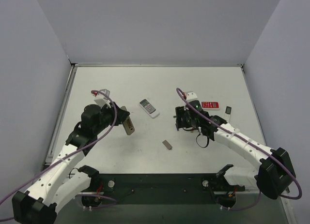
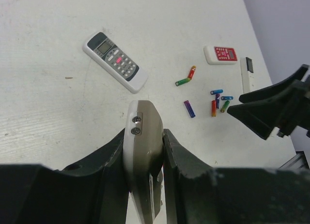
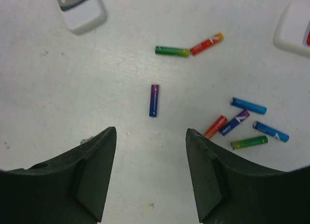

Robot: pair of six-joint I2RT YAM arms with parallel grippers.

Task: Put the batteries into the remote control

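Left hand (image 2: 143,139) clamped on remote (image 2: 144,120), tan back up, held above counter (image 2: 48,112). Right hand (image 3: 151,139) apart, empty, low over counter; purple-blue battery (image 3: 154,100) lies just ahead of fingers. Other batteries (image 3: 248,106) loose on counter: green and red pair touching at ends, cluster of five to right.

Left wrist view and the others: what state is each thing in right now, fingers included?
remote control, clamped between the left fingers, tan back showing.
left fingers, shut on the remote control.
right fingers, open, empty.
batteries, eight loose, lying flat on the table.
cover plate, lying loose on the table.
white remote with dark display, lying face up.
red remote, lying face up.
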